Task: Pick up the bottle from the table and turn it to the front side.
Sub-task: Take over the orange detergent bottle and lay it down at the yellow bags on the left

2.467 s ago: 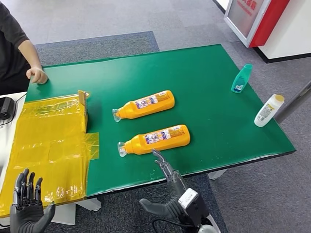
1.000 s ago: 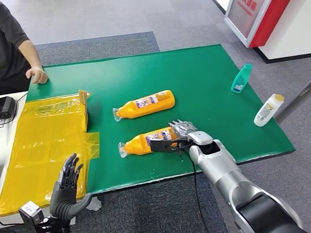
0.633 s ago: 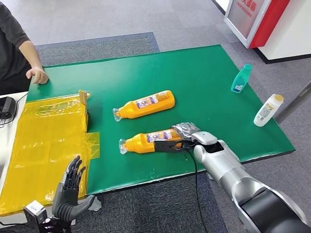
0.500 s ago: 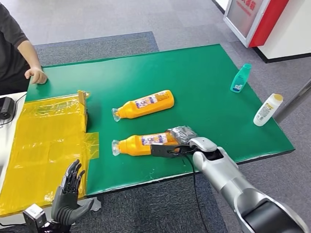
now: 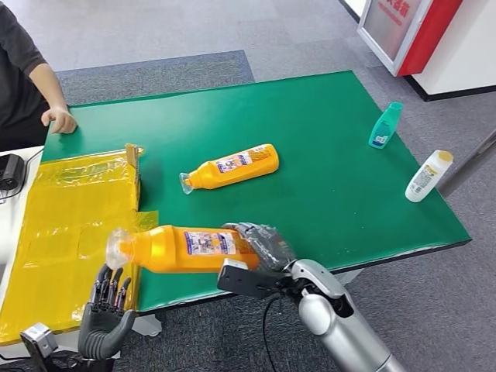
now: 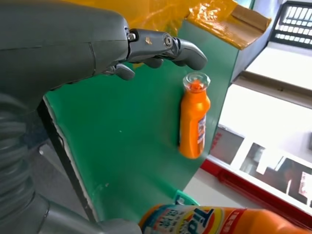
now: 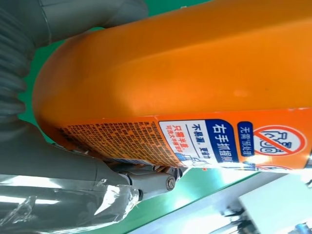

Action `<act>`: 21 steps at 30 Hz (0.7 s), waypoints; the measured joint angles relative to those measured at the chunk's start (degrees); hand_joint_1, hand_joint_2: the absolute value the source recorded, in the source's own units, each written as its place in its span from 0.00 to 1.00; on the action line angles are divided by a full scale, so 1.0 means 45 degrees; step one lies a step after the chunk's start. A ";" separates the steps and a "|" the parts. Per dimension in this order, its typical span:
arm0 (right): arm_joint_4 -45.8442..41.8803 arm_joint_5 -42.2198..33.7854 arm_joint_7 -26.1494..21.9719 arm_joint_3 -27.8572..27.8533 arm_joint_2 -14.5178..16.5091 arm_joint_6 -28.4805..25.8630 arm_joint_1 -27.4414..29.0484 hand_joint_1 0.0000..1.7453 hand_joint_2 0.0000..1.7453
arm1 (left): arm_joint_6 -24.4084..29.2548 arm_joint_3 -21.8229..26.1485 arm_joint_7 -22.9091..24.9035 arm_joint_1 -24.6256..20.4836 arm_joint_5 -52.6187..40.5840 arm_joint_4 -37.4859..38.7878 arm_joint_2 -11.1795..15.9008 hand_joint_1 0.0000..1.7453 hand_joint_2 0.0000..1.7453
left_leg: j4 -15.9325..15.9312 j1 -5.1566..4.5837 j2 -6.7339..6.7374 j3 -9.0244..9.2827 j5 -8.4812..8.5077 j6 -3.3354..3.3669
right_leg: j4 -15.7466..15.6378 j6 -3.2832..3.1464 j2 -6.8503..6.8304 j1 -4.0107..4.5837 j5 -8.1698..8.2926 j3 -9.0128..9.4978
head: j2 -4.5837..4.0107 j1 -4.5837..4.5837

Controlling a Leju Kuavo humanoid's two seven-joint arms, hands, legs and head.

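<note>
Nearby, a second orange bottle [image 5: 229, 167] lies flat; right hand [image 5: 257, 260] grips the lifted bottle [image 5: 175, 248]; left hand [image 5: 105, 322] open.

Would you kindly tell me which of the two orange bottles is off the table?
The nearer orange bottle, which the right hand grips at its base and holds level above the table's front edge. The other orange bottle lies on the green table.

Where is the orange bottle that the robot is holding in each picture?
Head view: the held bottle lies level in the right hand, over the near edge of the green table.
Left wrist view: its label end shows at the bottom edge.
Right wrist view: its orange body is seen close up.
Shared landmark: the green table.
</note>
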 joint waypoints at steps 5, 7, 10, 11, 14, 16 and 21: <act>0.0774 0.0170 -0.0493 0.1194 0.0576 -0.0364 -0.0036 1.00 1.00 | -0.0673 -0.0883 -0.0016 -0.0756 0.0839 0.0278 0.0271 0.00 1.00 | 0.0000 0.0003 0.0000 0.0000 0.0026 -0.0023 | 0.0003 -0.0020 0.0002 0.0009 0.0021 -0.0005 | 0.0000 0.0000; 0.1493 0.0288 -0.0586 0.1783 0.0850 -0.0709 -0.0351 1.00 1.00 | -0.0827 -0.1803 -0.0468 -0.1063 0.1007 0.0346 0.0754 0.00 1.00 | 0.0000 0.0006 0.0002 0.0001 0.0033 -0.0032 | 0.0012 -0.0026 0.0004 0.0013 0.0023 -0.0014 | 0.0000 -0.0004; 0.2499 0.0582 -0.0628 0.2377 0.1176 -0.1117 -0.0953 1.00 1.00 | -0.0846 -0.2994 -0.0768 -0.1324 0.1221 0.0366 0.1445 0.00 1.00 | 0.0000 0.0006 0.0004 0.0004 0.0037 -0.0037 | 0.0021 -0.0029 0.0006 0.0014 0.0023 -0.0022 | 0.0000 -0.0004; 0.2762 0.0651 -0.0638 0.2541 0.1244 -0.1168 -0.1083 0.79 1.00 | -0.0841 -0.3285 -0.0781 -0.1367 0.1265 0.0364 0.1597 0.00 1.00 | 0.0000 0.0006 0.0004 0.0004 0.0037 -0.0037 | 0.0021 -0.0029 0.0005 0.0014 0.0023 -0.0021 | 0.0000 0.0000; 0.3380 0.0870 -0.0707 0.3010 0.1435 -0.1232 -0.1285 0.04 1.00 | -0.0812 -0.4052 -0.0820 -0.1426 0.1317 0.0330 0.2028 0.00 1.00 | 0.0000 0.0006 0.0004 -0.0001 0.0037 -0.0037 | 0.0021 -0.0030 0.0006 0.0013 0.0023 -0.0025 | 0.0000 -0.0002; 0.3811 0.1080 -0.0768 0.3351 0.1561 -0.1294 -0.1497 0.00 1.00 | -0.0830 -0.4555 -0.0996 -0.1490 0.1262 0.0274 0.2395 0.22 1.00 | 0.0000 0.0006 0.0007 -0.0001 0.0036 -0.0038 | 0.0021 -0.0032 0.0007 0.0013 0.0023 -0.0030 | 0.0000 -0.0001; 0.4691 0.1207 -0.0628 0.3814 0.1783 -0.1644 -0.1879 0.00 1.00 | 0.0038 -0.5407 -0.1731 -0.1565 0.0388 0.0064 0.3237 1.00 1.00 | 0.0000 0.0007 0.0007 -0.0002 0.0036 -0.0038 | 0.0022 -0.0036 0.0006 0.0014 0.0017 -0.0030 | 0.0000 -0.0002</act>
